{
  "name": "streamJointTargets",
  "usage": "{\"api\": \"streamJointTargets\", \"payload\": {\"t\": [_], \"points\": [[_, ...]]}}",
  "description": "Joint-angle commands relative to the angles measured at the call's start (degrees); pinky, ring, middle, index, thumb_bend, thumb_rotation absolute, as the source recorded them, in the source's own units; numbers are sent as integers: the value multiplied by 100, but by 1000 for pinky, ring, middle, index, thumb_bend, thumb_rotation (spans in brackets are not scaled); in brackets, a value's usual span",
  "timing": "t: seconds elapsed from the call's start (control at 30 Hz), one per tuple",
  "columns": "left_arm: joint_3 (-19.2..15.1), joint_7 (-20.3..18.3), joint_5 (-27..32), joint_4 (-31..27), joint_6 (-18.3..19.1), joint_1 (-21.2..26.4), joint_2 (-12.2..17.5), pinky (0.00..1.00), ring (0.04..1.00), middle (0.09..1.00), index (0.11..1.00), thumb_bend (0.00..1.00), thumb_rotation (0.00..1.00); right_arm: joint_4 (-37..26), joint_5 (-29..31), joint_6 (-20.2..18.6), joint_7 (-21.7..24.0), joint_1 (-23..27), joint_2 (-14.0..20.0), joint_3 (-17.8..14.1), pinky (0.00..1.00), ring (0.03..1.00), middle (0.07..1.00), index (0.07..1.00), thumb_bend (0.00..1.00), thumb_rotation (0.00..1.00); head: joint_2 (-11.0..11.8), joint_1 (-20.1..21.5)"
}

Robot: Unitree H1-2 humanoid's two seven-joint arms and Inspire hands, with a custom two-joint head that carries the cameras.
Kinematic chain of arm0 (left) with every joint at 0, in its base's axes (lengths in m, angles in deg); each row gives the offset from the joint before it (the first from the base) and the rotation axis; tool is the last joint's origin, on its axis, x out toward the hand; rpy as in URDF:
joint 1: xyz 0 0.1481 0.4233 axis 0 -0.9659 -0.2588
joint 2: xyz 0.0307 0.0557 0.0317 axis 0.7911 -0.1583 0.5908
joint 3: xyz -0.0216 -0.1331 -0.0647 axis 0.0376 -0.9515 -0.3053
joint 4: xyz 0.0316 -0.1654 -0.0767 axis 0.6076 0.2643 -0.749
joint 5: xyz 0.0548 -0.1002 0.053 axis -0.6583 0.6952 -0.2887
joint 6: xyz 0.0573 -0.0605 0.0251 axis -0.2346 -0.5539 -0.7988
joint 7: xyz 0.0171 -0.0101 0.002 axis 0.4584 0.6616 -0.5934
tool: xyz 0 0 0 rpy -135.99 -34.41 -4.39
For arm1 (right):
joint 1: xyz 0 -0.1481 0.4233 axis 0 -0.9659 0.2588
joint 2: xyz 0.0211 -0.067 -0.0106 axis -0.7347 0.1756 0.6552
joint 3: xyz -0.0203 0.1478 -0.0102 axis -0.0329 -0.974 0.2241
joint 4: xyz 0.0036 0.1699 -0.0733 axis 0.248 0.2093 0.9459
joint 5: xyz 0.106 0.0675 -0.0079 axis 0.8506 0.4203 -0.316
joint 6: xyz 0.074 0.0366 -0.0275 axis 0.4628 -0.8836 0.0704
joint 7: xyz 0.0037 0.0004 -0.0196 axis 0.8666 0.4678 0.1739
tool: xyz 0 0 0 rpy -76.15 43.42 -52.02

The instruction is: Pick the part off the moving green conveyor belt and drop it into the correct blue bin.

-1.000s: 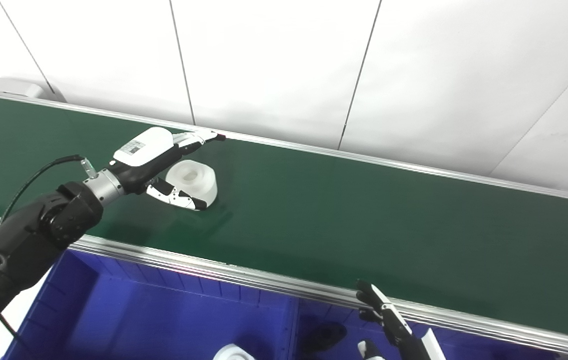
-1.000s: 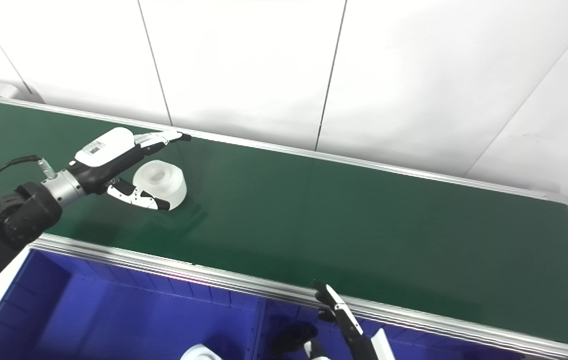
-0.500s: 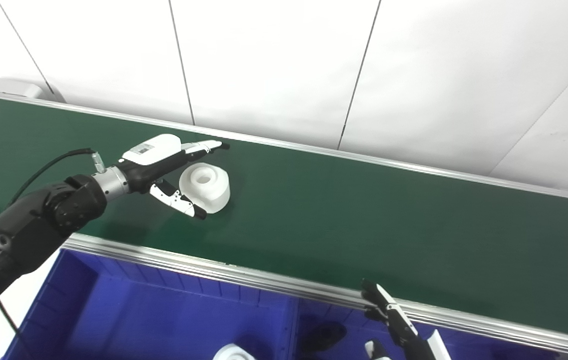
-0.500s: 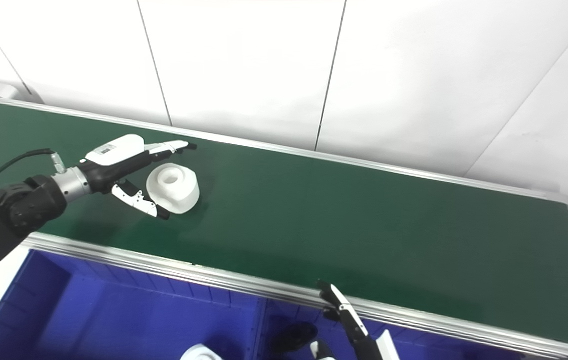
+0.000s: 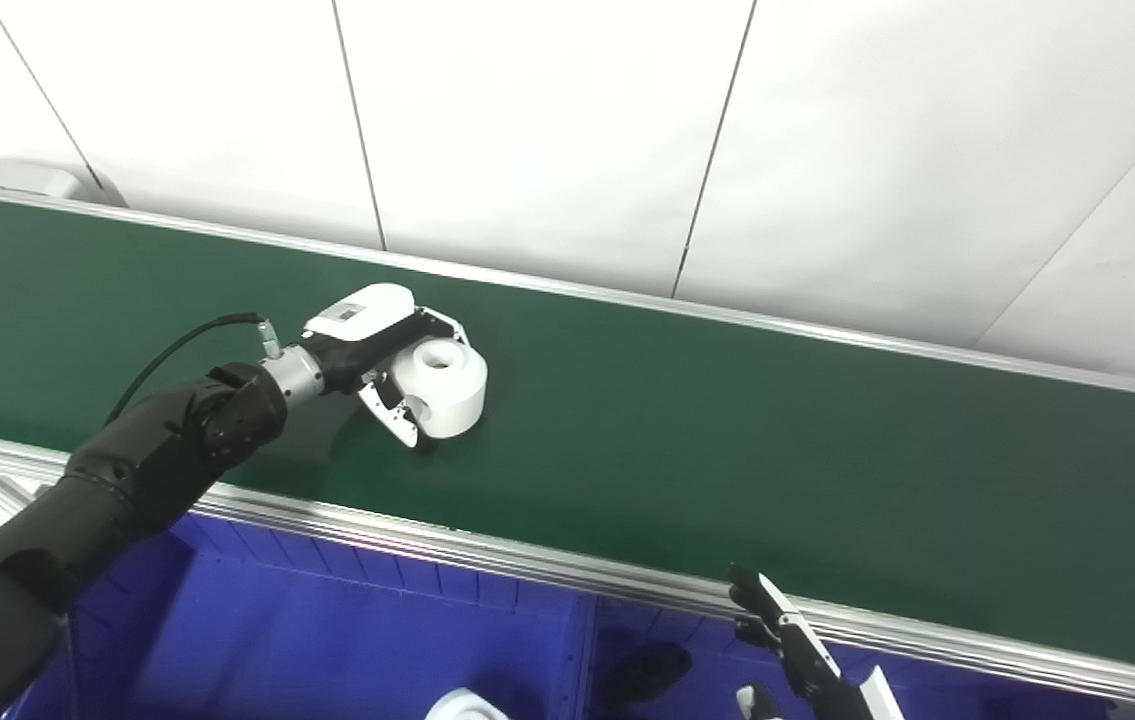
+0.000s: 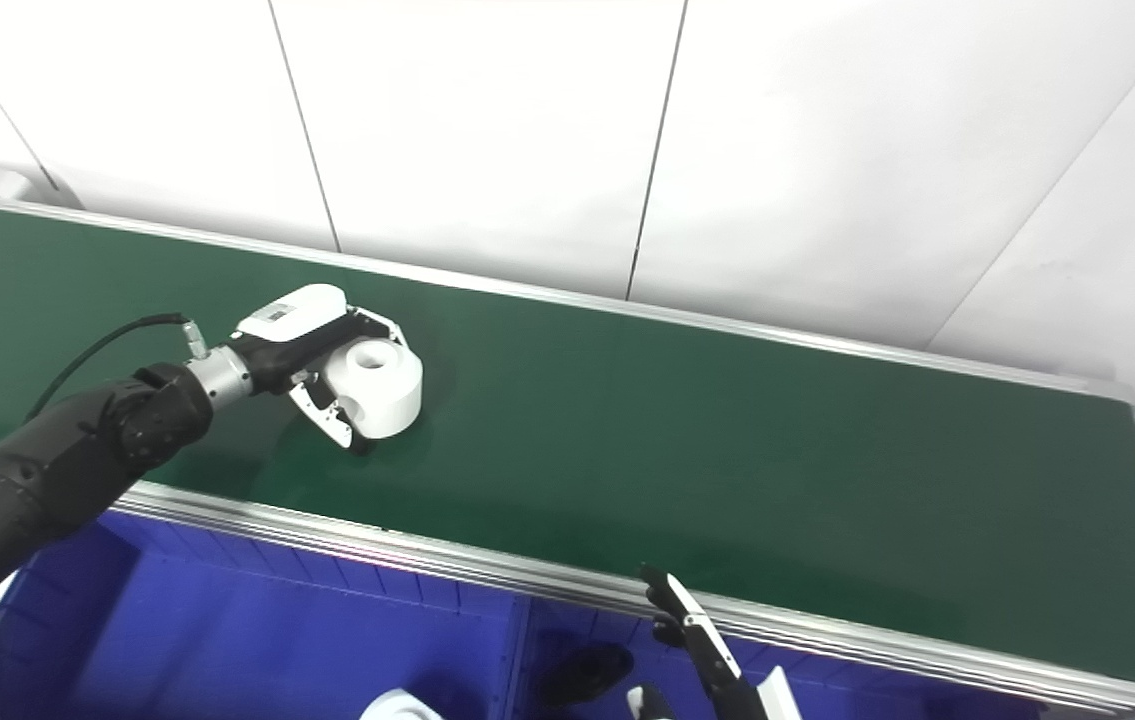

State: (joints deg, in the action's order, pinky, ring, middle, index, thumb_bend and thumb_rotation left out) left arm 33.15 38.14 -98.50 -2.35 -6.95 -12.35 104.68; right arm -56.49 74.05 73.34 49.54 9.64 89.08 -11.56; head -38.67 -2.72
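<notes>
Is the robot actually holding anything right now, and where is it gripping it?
Yes. The left hand is closed around the sides of the white round part on the green belt. The right hand holds nothing.

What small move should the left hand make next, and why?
Probably lift straight up. The left hand has its fingers wrapped round the white cylindrical plastic part, which seems to rest on the green conveyor belt; the blue plastic bin waits below.
</notes>
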Motion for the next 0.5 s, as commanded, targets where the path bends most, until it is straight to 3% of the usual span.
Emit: {"api": "streamJointTargets", "payload": {"t": [0.0, 0.1, 0.23, 0.47], "points": [[15, 102, -40, 56, -72, 19, 77, 448, 508, 557, 591, 867, 10, -142, 75, 345, -89, -71, -10, -31, 847, 919, 929, 921, 418, 906, 6, -5], [-39, 299, -32, 59, -72, -38, 72, 434, 496, 541, 580, 889, 17, -109, 95, 403, -97, -78, -5, -52, 848, 920, 929, 921, 419, 910, -2, -1], [64, 665, 1, 46, -73, -65, 140, 338, 400, 474, 522, 905, 1, -74, 126, 463, -107, -88, -4, -62, 852, 923, 931, 922, 411, 908, -15, 9], [124, 772, 191, -1, -73, -63, 202, 293, 352, 429, 470, 874, 0, -53, 63, 515, -134, -97, 16, -87, 858, 925, 930, 924, 401, 917, -21, 29]]}}
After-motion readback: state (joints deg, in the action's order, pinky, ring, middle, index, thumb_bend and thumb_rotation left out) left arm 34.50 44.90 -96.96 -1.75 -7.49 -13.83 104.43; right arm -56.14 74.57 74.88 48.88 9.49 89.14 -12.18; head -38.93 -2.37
